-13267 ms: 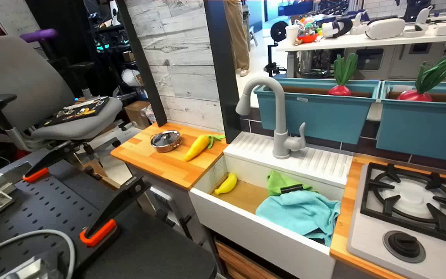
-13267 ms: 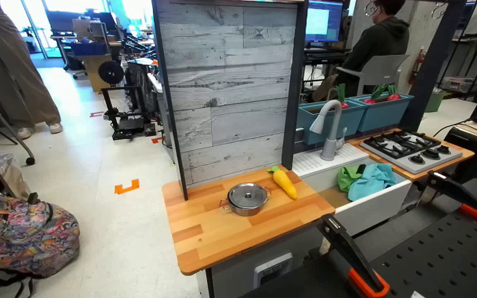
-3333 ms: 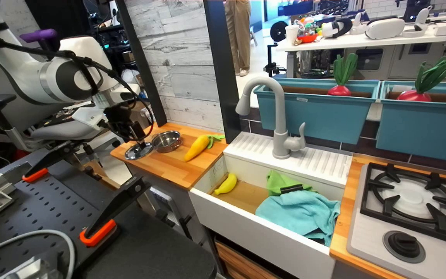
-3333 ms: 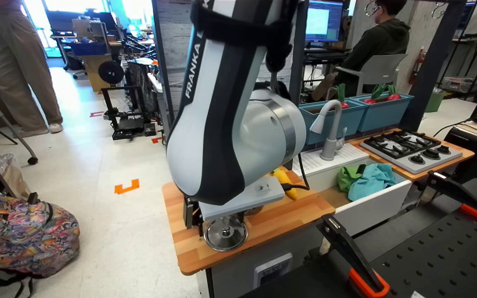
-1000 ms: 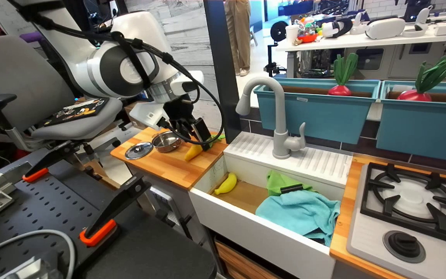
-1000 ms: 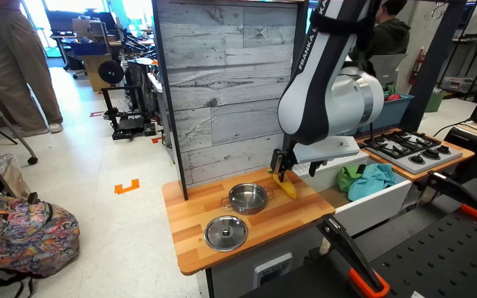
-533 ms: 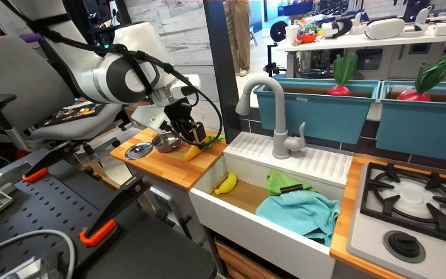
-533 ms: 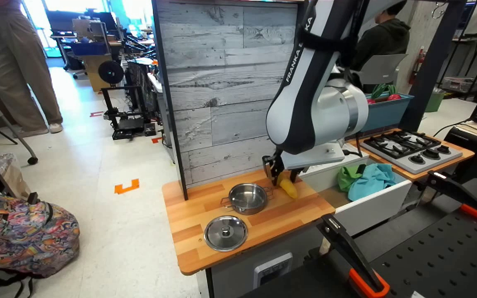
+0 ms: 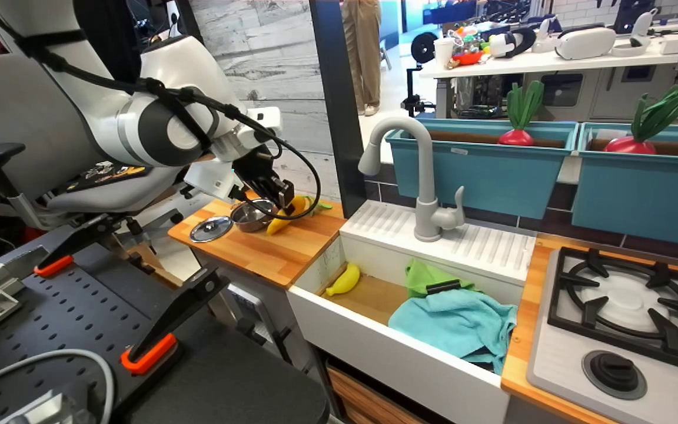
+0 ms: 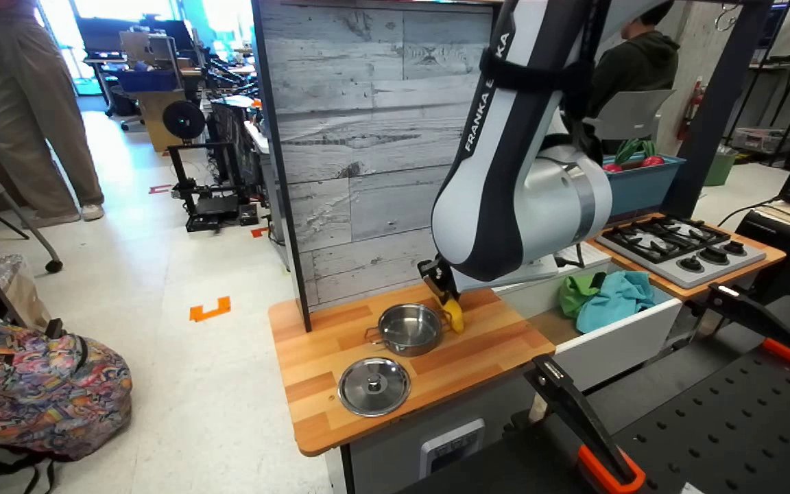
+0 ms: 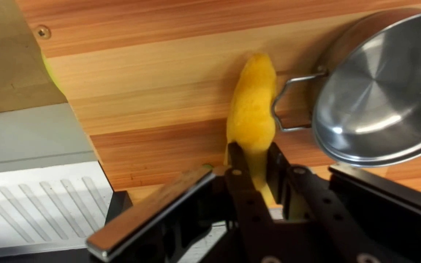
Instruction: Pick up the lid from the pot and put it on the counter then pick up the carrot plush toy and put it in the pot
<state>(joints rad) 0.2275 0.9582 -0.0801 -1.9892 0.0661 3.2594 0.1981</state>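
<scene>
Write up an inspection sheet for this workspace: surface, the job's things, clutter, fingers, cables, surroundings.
Surface: wooden counter, bearing the lid and the pot.
Job's things: lid off the pot, lying flat beside it; pot upright and uncovered; carrot plush toy next to the pot, not in it; whether it is lifted, cannot tell.
Clutter: yellow banana, green cloth and light-blue cloth in the white sink.
Fingers: closed on the carrot plush toy, one on either side.
Cables: black cable along the robot arm; grey cable across the black perforated board.
Surroundings: grey faucet, stove, teal planters, office chair; standing person and seated person in the background.
</scene>
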